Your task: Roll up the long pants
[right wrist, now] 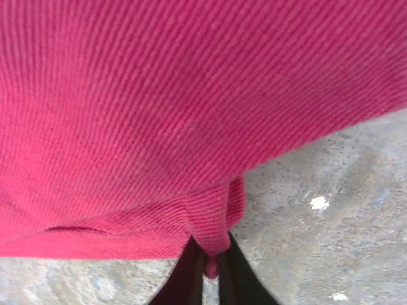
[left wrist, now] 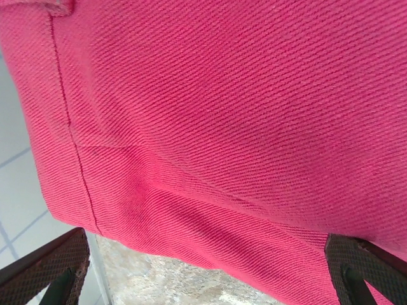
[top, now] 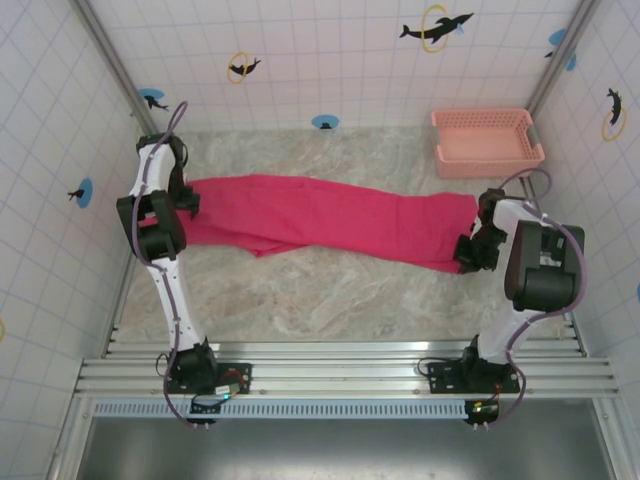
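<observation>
Marbled surface (top: 330, 300), tiled walls round it. Pants (top: 320, 215) lie stretched left to right across its middle, fairly flat, one edge folded under. Basket (top: 487, 140) stands in the far right corner, apart from the cloth. Left fingers (left wrist: 54, 270) are spread wide at the pants' left end. Right fingers (right wrist: 181, 283) are nearly closed, pinching a small fold at the right end.

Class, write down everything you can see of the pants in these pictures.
The pants are plain magenta-red cloth with a fine diagonal weave and a stitched seam. They lie stretched left to right across the marble-look table, legs together, slightly creased, not yet rolled. The right gripper is shut on a pinched fold at their right edge. The left gripper is wide open at their left end.
</observation>
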Controlling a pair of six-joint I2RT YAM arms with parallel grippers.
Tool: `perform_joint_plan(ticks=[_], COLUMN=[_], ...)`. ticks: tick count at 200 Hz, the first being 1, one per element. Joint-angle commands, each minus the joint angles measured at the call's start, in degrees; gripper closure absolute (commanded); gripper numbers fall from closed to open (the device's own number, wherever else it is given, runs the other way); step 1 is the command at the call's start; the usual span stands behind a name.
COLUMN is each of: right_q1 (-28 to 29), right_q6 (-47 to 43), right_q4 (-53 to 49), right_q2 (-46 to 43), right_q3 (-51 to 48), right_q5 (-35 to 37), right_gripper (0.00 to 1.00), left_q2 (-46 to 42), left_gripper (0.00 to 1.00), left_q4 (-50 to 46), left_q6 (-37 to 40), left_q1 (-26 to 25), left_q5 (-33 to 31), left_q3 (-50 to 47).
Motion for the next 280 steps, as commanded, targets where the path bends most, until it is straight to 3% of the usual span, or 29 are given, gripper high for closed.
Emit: perform_joint_plan(ticks=[1, 102, 206, 228, 240, 247, 264, 280], right_q1=[-0.49, -5.90, -10.19, -11.22, -11.35, -11.31, -12.30, -13.13], right_q6=[-0.06, -4.49, -6.65, -7.72, -6.70, -5.77, -2.47, -1.85], right_q4=[0.36, -4.92, -5.48, -5.39, -5.74, -4.59, -0.66, -0.64], right_q2=[1.23, 3.22, 10.88, 12.30, 12.05, 10.57, 6.16, 5.01], right_q3=[0.72, 10.13, 20.58, 23.65, 24.57, 23.50, 20.13, 18.72], right_q5=[3.66, 12.76, 16.01, 13.57, 11.24, 9.82, 6.47, 2.36], right_gripper=[1.00, 1.00, 1.00, 1.00, 0.63, 0.50, 0.36, 0.32], left_q2=[3.17, 10.01, 7.65, 7.61, 7.30, 7.16, 6.69, 6.60], left_gripper=[0.03, 0.03, 0.03, 0.03, 0.03, 0.03, 0.03, 0.03], left_q4=[-2.47, -4.57, -4.00, -3.82, -3.85, -3.88, -3.94, -4.03], left_q6=[-0.36, -1.11, 1.30, 1.30, 1.32, 1.17, 0.89, 0.89], left_q1=[0.25, 1.74, 2.45, 2.47, 2.46, 2.45, 2.41, 2.41], left_q5=[-0.79, -6.13, -7.68, -7.15, -5.99, -5.34, -4.49, -3.98], left_q3=[1.03, 2.91, 1.77, 2.01, 2.06, 2.14, 2.08, 2.19])
